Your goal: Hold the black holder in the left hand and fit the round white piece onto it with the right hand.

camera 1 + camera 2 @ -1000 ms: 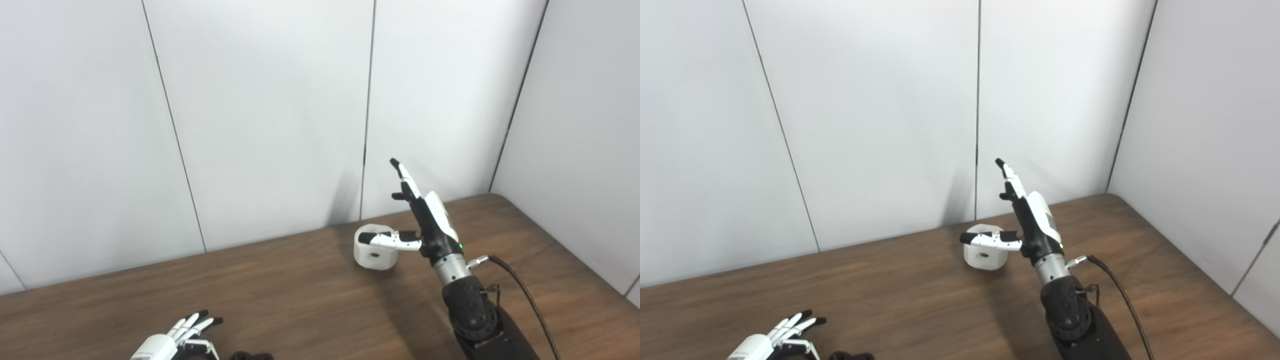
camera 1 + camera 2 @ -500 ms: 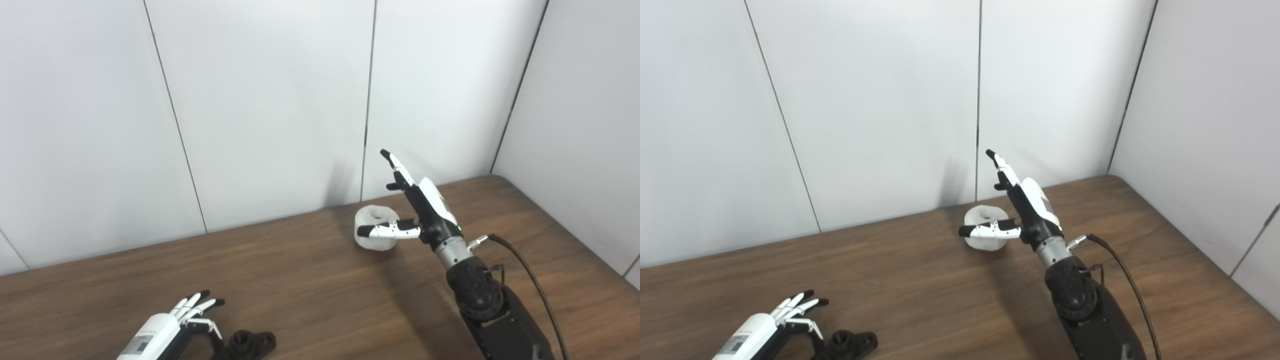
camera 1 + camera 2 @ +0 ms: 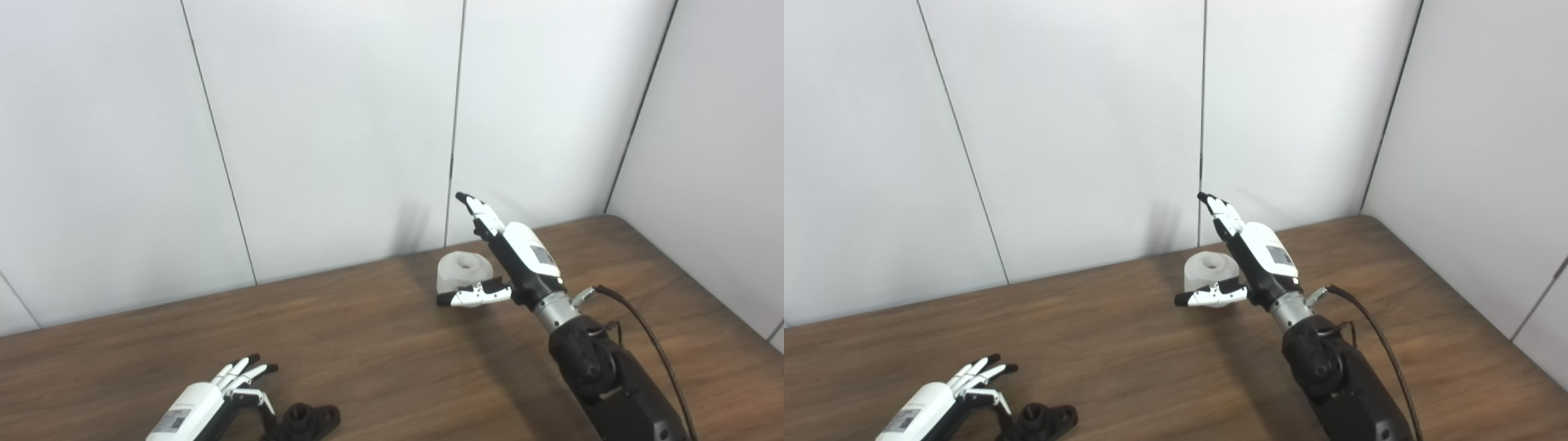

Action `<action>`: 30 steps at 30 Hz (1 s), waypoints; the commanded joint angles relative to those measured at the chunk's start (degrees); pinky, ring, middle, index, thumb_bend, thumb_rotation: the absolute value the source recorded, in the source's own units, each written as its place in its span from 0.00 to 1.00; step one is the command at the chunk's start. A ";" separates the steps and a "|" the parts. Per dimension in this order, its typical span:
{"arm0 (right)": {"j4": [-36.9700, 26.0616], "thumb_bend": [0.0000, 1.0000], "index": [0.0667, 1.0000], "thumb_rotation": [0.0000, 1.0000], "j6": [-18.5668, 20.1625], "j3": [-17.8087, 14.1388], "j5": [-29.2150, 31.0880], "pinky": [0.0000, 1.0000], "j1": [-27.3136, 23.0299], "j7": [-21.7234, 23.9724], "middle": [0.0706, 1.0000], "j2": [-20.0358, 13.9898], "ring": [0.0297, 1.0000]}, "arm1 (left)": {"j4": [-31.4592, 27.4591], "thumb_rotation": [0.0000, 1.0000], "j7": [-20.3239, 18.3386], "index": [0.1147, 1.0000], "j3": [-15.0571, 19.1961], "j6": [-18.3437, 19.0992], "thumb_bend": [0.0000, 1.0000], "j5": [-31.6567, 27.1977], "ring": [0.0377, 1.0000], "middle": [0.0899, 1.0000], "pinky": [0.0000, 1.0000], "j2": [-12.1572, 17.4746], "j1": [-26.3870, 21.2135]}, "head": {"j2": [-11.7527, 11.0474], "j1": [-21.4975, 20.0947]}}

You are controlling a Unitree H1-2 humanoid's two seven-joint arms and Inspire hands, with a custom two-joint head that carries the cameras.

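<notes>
My right hand point(image 3: 511, 263) is spread with nothing in it, fingers raised over the round white plastic piece point(image 3: 463, 273) and thumb stretched across its near side; that piece sits on the brown wooden table point(image 3: 380, 349) at the far right, close to the white panelled wall point(image 3: 331, 135); my left hand point(image 3: 958, 395) rests low at the near left, fingers apart and empty, just beside the black holder point(image 3: 1041, 420) lying on the table.

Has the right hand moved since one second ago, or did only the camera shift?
Yes. The right hand has tipped forward: its fingers, earlier well right of the wall seam, now almost reach it, arched above the round white piece.
</notes>
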 commanded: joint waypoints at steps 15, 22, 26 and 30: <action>-2.44 0.65 0.07 0.00 -3.21 -1.12 -0.06 0.05 -2.42 -1.86 0.05 -1.70 0.05 | 1.40 0.05 -1.62 0.41 -1.18 -0.46 0.52 2.13 1.00 0.91 1.00 -0.25 0.87 | -1.15 0.64; -1.62 0.65 0.08 0.00 -4.14 -0.26 -2.81 0.05 -1.73 -1.74 0.05 -3.20 0.05 | 1.99 0.05 -0.95 0.41 -1.23 -1.24 0.52 2.10 1.00 0.91 1.00 -0.39 0.93 | -1.72 0.61; -1.08 0.65 0.08 0.00 -4.34 -0.20 -2.42 0.05 -1.39 -1.92 0.05 -3.19 0.05 | 2.27 0.05 -0.69 0.41 -1.21 -1.35 0.52 2.17 1.00 0.91 1.00 -0.37 0.96 | -2.11 0.46; -0.76 0.65 0.08 0.00 -4.70 -0.26 -2.12 0.05 -1.39 -2.24 0.05 -3.06 0.05 | 2.56 0.05 -0.45 0.41 -1.25 -1.44 0.52 2.38 1.00 0.91 1.00 -0.38 0.90 | -2.38 0.29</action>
